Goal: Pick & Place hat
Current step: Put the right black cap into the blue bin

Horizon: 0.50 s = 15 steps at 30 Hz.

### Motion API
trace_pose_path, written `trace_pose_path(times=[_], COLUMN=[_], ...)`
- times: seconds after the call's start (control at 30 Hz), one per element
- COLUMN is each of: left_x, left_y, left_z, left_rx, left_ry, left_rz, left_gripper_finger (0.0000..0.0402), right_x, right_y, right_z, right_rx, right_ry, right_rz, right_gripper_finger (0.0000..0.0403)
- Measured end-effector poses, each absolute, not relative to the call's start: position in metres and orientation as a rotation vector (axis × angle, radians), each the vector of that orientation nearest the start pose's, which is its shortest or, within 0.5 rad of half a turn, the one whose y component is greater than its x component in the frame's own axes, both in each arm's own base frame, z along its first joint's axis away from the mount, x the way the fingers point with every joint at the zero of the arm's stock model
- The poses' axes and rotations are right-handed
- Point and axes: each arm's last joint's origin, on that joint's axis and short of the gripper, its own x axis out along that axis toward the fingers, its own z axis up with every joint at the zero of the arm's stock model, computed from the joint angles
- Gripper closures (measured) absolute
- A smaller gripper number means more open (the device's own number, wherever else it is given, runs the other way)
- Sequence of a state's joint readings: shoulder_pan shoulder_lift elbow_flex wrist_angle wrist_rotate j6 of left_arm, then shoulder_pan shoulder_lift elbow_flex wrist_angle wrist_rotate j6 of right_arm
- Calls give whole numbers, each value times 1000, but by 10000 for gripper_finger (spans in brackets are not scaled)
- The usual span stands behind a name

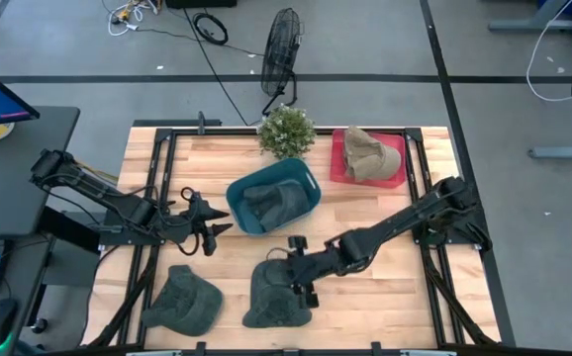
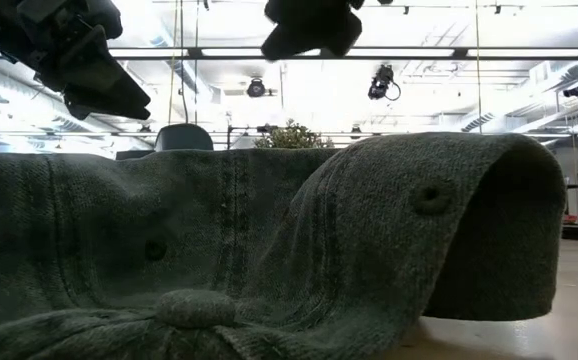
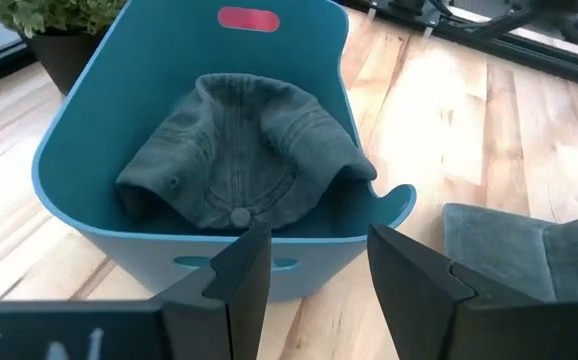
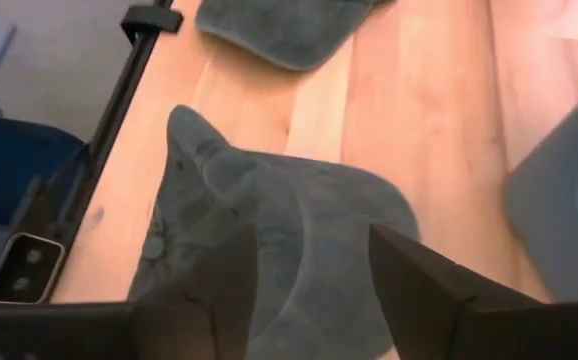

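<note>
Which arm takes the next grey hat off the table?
Right. The right gripper hovers open over the middle grey hat; the left gripper sits open by the teal bin, away from both loose hats.

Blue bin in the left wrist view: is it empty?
No, a grey hat lies inside the blue bin.

Grey floor [image 1: 365, 40], black fan [image 1: 280, 51], cables [image 1: 207, 28], desk [image 1: 9, 168] beside table.

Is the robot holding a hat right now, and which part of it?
No. The right gripper hangs open above a green hat, not gripping it. The left gripper is open too, facing the teal bin.
</note>
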State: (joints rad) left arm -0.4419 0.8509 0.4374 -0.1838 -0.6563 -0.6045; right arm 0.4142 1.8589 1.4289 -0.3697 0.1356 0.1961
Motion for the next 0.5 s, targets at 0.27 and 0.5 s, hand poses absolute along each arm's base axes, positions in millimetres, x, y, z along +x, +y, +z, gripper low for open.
trace_pose_path(times=[0.27,0.5], left_x=[161,161], left_y=[-56,-56], left_z=[207,207], left_rx=[-296,-296], left_ry=[422,422], left_rz=[355,355], left_gripper_finger=[230,230], right_x=[390,399], right_y=[177,182], right_z=[190,154], right_rx=[-30,-92], right_ry=[870,895], right_rz=[171,131], right_gripper_finger=[190,204])
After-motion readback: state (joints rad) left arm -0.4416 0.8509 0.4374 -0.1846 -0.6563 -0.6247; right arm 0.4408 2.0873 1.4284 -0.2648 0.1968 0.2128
